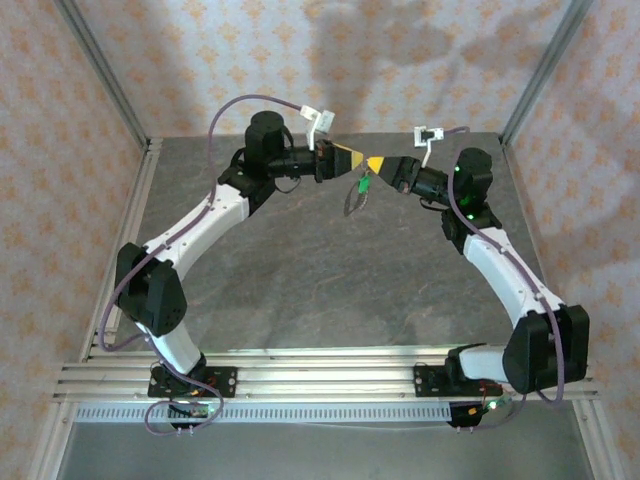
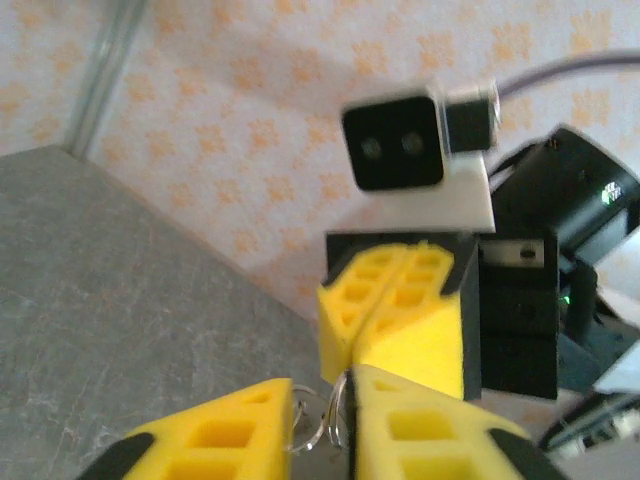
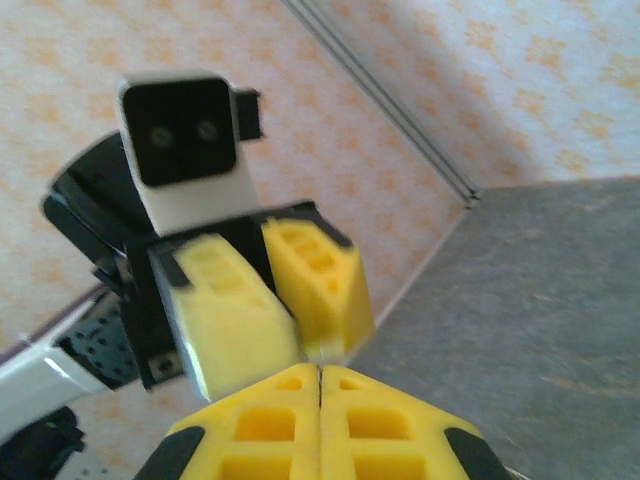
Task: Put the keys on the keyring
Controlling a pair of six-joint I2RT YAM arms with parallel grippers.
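While your right fingers (image 3: 300, 392) were closed, tip-to-tip opposite, the keyring (image 2: 318, 425) stood between your slightly parted left fingers (image 2: 268, 412).

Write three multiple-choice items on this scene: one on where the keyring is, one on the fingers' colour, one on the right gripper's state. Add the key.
1. Where is the keyring?
A) flat on the table
B) in the gap at the left gripper's tips
C) hooked on the frame rail

2. What colour are both grippers' fingers?
A) blue
B) black
C) yellow

3. How do the right gripper's jaws stand?
A) shut
B) wide open
C) clamped on a cup

Key: 1 B, the left wrist view shows the keyring between its own fingers. 2 C, both wrist views show yellow. 3 A, its fingers meet along one line.
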